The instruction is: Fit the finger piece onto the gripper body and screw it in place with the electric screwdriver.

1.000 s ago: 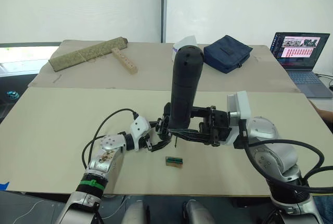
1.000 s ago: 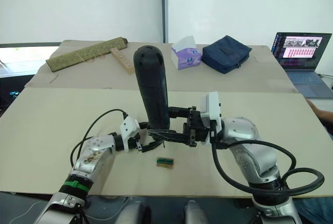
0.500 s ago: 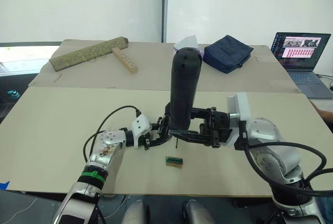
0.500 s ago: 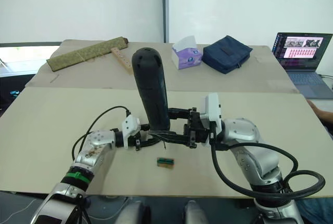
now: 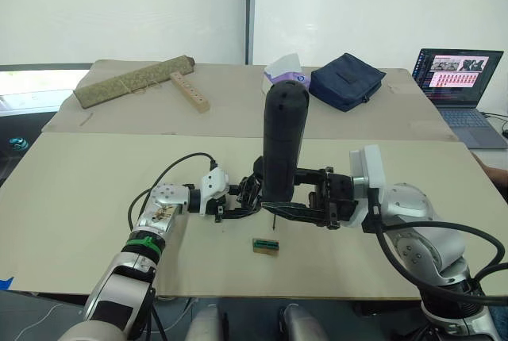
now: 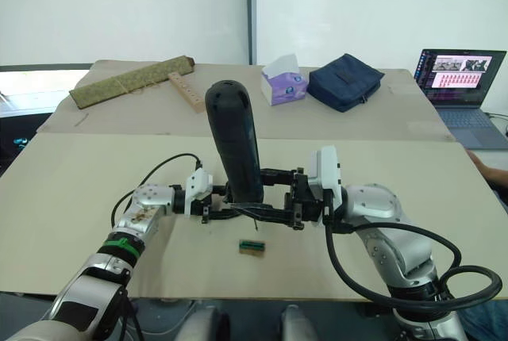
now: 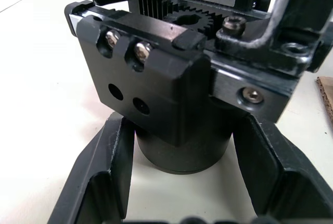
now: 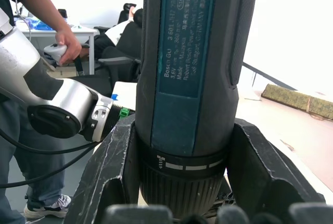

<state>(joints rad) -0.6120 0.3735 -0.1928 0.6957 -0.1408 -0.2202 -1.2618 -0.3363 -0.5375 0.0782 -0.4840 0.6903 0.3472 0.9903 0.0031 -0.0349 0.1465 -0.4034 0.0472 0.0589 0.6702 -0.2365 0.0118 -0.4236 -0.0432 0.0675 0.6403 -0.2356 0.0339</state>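
Right hand (image 5: 274,208): fingers clamped on the lower barrel of the electric screwdriver (image 5: 284,144); in the right wrist view a finger presses each side of the collar.
Electric screwdriver: upright, rounded end up, thin bit pointing down just beside the gripper body (image 7: 171,86).
Left hand (image 7: 182,182): fingers (image 7: 104,174) opening around the round base of the gripper body, one on each side; body just above the table (image 5: 95,198).
Gripper body: at the screwdriver's foot, on its left; gear teeth, screws and two empty holes on the block face show in the left wrist view.
Finger piece: cannot tell it from the dark cluster at the screwdriver's foot.
Green-and-tan block (image 5: 265,245): on the table, just in front of the screwdriver bit, apart from both hands.
Behind the screwdriver: tissue box (image 6: 283,86), dark blue pouch (image 5: 346,79).
Right wrist view background: a person standing, hand (image 8: 67,44) at a desk.
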